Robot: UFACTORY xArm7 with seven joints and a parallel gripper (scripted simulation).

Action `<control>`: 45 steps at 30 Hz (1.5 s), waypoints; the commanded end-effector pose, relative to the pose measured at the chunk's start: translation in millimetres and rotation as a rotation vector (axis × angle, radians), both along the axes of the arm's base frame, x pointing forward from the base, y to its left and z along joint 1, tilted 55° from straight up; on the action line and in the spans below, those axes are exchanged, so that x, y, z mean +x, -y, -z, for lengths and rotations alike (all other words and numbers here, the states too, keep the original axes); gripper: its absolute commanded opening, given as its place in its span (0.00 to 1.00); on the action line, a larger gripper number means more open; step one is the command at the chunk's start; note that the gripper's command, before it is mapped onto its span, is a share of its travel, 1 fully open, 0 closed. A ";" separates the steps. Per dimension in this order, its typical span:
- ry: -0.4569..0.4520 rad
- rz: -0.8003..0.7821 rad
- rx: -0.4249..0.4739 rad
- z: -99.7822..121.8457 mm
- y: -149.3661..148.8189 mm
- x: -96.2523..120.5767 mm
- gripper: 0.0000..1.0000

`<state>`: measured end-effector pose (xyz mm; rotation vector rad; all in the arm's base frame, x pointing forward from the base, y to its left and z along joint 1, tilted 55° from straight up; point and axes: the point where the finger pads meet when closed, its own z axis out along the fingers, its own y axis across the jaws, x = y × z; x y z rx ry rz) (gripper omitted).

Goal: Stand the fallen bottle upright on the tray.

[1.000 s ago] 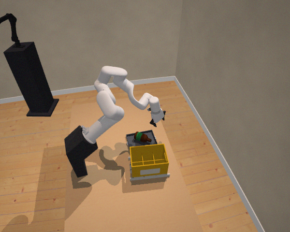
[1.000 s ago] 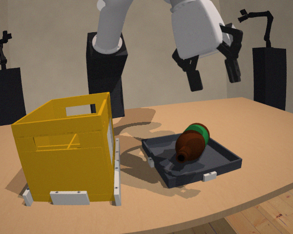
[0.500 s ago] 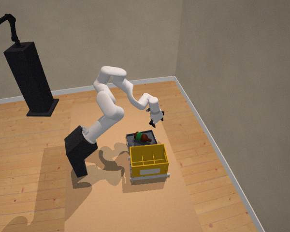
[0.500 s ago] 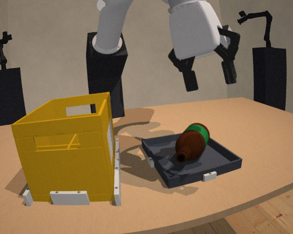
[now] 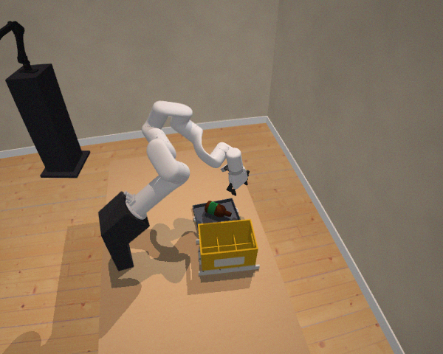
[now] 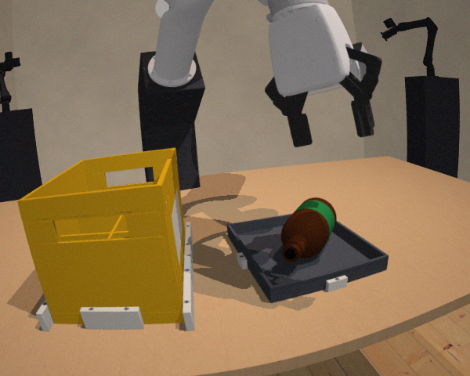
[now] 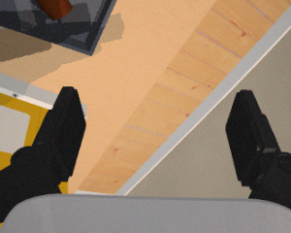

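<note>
A brown bottle (image 5: pixel 219 209) (image 6: pixel 305 233) with a green band lies on its side on the dark tray (image 5: pixel 197 215) (image 6: pixel 327 279). In the exterior view its open neck points toward the viewer. The wrist view shows only part of the bottle (image 7: pixel 55 7) and a corner of the tray (image 7: pixel 91 49) at the top left. My gripper (image 5: pixel 240 187) (image 6: pixel 334 139) (image 7: pixel 155 107) is open and empty, above the tray and well clear of the bottle. The yellow crate (image 5: pixel 228 259) (image 6: pixel 106 275) stands level beside the tray.
White stop blocks (image 6: pixel 112 317) (image 5: pixel 229 270) sit around the crate's foot, and small white blocks (image 6: pixel 336 283) sit at the tray's sides. The crate has thin inner dividers. Dark pedestals (image 5: pixel 49 125) (image 6: pixel 432 125) with small black arms stand off the table.
</note>
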<state>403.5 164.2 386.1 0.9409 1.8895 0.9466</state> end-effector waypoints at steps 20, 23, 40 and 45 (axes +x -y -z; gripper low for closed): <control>-0.025 -0.028 -0.103 19.2 4.4 -9.1 1.00; -0.025 -0.028 -0.103 19.2 4.4 -9.1 1.00; -0.037 -0.042 -0.149 27.9 6.4 -13.2 1.00; -0.037 -0.042 -0.149 27.9 6.4 -13.2 1.00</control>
